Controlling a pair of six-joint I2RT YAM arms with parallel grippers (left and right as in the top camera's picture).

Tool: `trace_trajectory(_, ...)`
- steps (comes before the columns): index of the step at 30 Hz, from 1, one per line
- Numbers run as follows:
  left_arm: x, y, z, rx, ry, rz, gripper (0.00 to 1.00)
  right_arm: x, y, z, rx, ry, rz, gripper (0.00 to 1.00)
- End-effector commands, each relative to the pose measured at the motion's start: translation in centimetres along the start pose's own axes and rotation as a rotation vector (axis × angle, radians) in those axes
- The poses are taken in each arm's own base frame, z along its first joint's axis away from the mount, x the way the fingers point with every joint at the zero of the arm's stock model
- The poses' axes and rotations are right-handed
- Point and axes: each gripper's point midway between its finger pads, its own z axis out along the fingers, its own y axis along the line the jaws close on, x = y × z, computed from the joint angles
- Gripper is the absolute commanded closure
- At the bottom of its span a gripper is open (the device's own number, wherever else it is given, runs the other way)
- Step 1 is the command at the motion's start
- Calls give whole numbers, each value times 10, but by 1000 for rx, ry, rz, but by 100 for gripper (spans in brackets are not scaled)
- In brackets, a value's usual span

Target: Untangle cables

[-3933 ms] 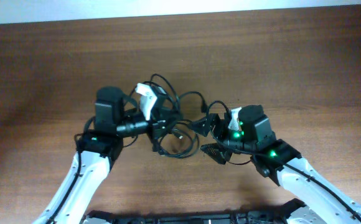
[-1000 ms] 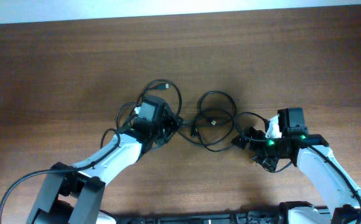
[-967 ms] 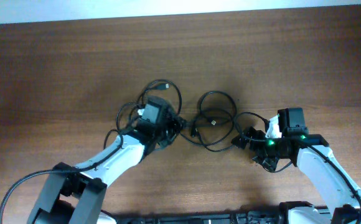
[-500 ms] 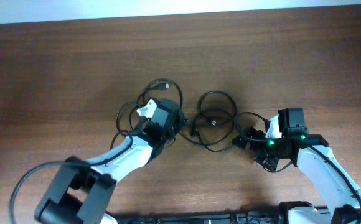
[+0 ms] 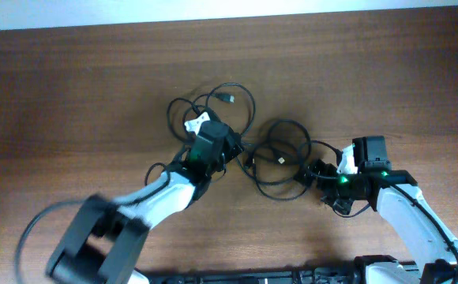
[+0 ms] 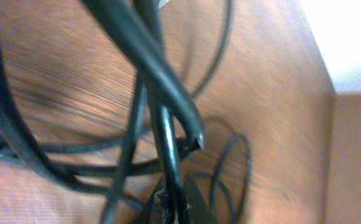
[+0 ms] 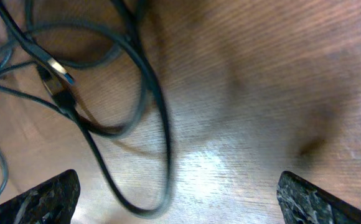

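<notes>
Several thin black cables lie tangled on the wooden table. One loose loop with a small plug (image 5: 229,98) lies at the upper middle. A second coil (image 5: 280,161) lies between the two arms. My left gripper (image 5: 226,150) sits between the two bunches and is shut on a cable strand (image 6: 168,81), which runs taut into its jaws (image 6: 174,206). My right gripper (image 5: 316,170) is at the right edge of the second coil. Its fingers (image 7: 177,190) are spread wide, with one cable loop (image 7: 162,124) lying between them, untouched. A silver-tipped plug (image 7: 59,70) shows nearby.
The brown wooden table (image 5: 387,79) extends all round the cables. A pale wall strip runs along its far edge (image 5: 229,12). Thicker black wires hang from both arms near the front edge.
My left gripper has moved up and to the right, dragging the cables. The upper loop and the middle coil have shifted right. The right arm has moved down and to the right.
</notes>
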Motion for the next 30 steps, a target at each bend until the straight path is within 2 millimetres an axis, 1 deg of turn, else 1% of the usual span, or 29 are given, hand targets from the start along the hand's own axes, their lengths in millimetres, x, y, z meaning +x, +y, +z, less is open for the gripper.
trace_trajectory(1, -28, -64, -57, 157, -83, 99, 100, 12, 36, -5, -198, 64, -166, 1)
trace_trajectory(2, -39, -66, -72, 145, -137, 64, 100, 21, 57, -11, -326, 98, -291, 1)
trace_trajectory(3, -46, -64, -84, 128, -167, -15, 100, 26, 66, -15, -396, 116, -350, 1)
trace_trajectory(5, -48, -61, -101, 117, -176, -121, 100, 31, 73, -18, -437, 130, -374, 1)
trace_trajectory(6, -47, -59, -105, 113, -170, -158, 100, 34, 82, -19, -474, 139, -408, 0)
trace_trajectory(7, -47, -59, -106, 111, -169, -167, 100, 40, 97, -22, -543, 149, -479, 0)
trace_trajectory(8, -46, -60, -106, 114, -163, -165, 100, 45, 108, -24, -588, 152, -538, 0)
trace_trajectory(9, -44, -61, -106, 119, -153, -121, 100, 49, 121, -26, -635, 147, -612, 0)
trace_trajectory(10, -40, -74, -107, 164, -136, 87, 100, 50, 132, -27, -665, 124, -683, 4)
trace_trajectory(11, -30, -85, -108, 218, -93, 311, 100, 49, 136, -29, -679, 110, -706, 5)
trace_trajectory(12, -13, -89, -111, 295, 6, 514, 100, 47, 139, -32, -700, 97, -723, 5)
trace_trajectory(13, -4, -89, -115, 347, 75, 565, 100, 48, 142, -37, -734, 101, -734, 5)
trace_trajectory(14, 4, -91, -126, 464, 173, 629, 100, 54, 151, -54, -847, 126, -778, 5)
trace_trajectory(15, 4, -91, -136, 545, 213, 671, 100, 61, 158, -76, -975, 154, -842, 5)
trace_trajectory(16, 2, -91, -152, 672, 239, 768, 100, 63, 161, -93, -1058, 167, -885, 5)
trace_trajectory(17, -2, -90, -159, 716, 239, 795, 100, 58, 160, -94, -1056, 150, -885, 5)
trace_trajectory(19, -17, -82, -162, 713, 218, 772, 100, 45, 158, -92, -1023, 89, -874, 5)
trace_trajectory(20, -22, -77, -162, 695, 212, 753, 100, 28, 157, -83, -948, 6, -858, 5)
trace_trajectory(21, -22, -75, -161, 688, 218, 745, 100, 15, 155, -73, -873, -56, -839, 0)
trace_trajectory(22, -18, -72, -160, 678, 241, 728, 100, 0, 155, -62, -783, -132, -828, 1)
trace_trajectory(23, -14, -70, -160, 670, 262, 715, 100, -2, 161, -60, -768, -171, -869, 1)
trace_trajectory(25, -6, -66, -158, 659, 283, 738, 100, 5, 189, -60, -791, -244, -981, 1)
trace_trajectory(26, -4, -67, -158, 663, 290, 740, 100, 4, 202, -57, -766, -308, -1005, 1)
trace_trajectory(28, 1, -68, -158, 670, 304, 745, 100, 0, 216, -46, -693, -407, -999, 0)
trace_trajectory(29, 4, -69, -158, 671, 312, 746, 100, 0, 219, -43, -675, -426, -987, 3)
trace_trajectory(30, 9, -71, -158, 679, 325, 752, 100, 4, 226, -37, -649, -455, -978, 5)
